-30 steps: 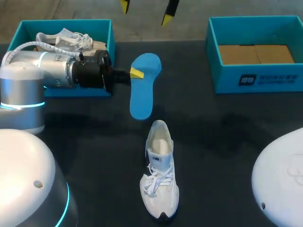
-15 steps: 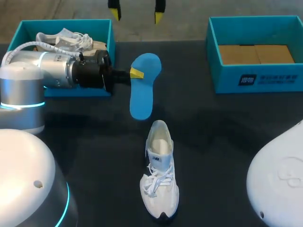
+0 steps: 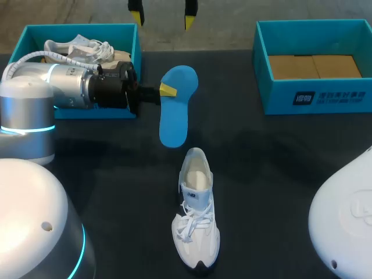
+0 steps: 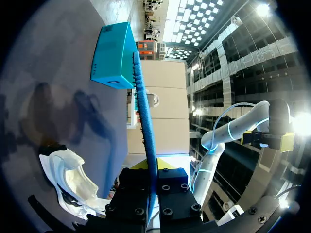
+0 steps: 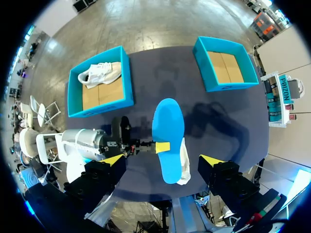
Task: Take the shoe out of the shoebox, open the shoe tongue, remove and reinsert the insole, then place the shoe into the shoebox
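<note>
Head view: the left gripper [image 3: 167,90] comes in from the side, clamped on the edge of the blue insole [image 3: 174,110], holding it above the table [image 3: 261,163], just beside the left shoebox [image 3: 35,29]. A second sneaker [image 3: 78,47] lies inside that box. The white sneaker [image 3: 196,224] stands upright on the table nearer the robot, heel toward the insole, a gap between them. The right gripper [image 3: 163,14] hangs at the far edge, yellow tips spread wide, nothing between them. The right shoebox [image 3: 325,96] shows a bare cardboard floor. Over to the left wrist: the insole runs edge-on straight out from between the fingers, pinched from both sides, with the sneaker on the table below and beside it. Now the right wrist, looking down from high up: its fingers are well apart, and far beneath them sit the insole, the sneaker partly under it, and both boxes.
</note>
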Available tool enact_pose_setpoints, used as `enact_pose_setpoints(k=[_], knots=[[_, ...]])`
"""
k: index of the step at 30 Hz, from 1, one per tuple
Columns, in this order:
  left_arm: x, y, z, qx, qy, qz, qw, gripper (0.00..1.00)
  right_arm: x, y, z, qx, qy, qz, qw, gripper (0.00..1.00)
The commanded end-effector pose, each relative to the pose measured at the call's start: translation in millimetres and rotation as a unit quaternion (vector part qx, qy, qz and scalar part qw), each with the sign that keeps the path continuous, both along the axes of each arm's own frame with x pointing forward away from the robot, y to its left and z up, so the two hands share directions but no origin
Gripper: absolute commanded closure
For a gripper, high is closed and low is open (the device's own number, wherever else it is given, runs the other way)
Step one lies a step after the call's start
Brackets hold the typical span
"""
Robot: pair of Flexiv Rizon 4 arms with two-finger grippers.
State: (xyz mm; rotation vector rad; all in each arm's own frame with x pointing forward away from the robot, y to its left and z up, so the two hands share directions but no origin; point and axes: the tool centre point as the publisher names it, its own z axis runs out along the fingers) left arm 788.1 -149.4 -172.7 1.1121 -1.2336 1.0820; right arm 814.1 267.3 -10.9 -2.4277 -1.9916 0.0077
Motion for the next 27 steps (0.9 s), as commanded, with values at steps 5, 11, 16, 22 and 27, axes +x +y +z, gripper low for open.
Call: enact_pose_setpoints(k=[5, 11, 16, 22, 27], knots=[[-0.9, 0, 0, 0.001, 0.0, 0.001, 1.0, 1.0, -7.2, -3, -6, 0.007, -0.003, -0.003, 1.0, 0.0], [-0.9, 0, 0, 0.001, 0.0, 0.001, 1.0, 1.0, -10.4, -12, -10, 0.089, -0.008, 0.007, 0.996, 0.0], [-0.9, 0, 0, 0.001, 0.0, 0.001, 1.0, 1.0, -13.5, -34, -13, 0.174, -0.022, -0.003, 0.984, 0.0], [-0.9, 0, 0, 0.001, 0.0, 0.001, 1.0, 1.0, -17.5, -54, -21, 0.255, -0.014, -0.023, 0.966, 0.0], [-0.9, 0, 0, 0.001, 0.0, 0.001, 1.0, 1.0, -21.7, -66, -29, 0.311, -0.017, -0.033, 0.95, 0.0]])
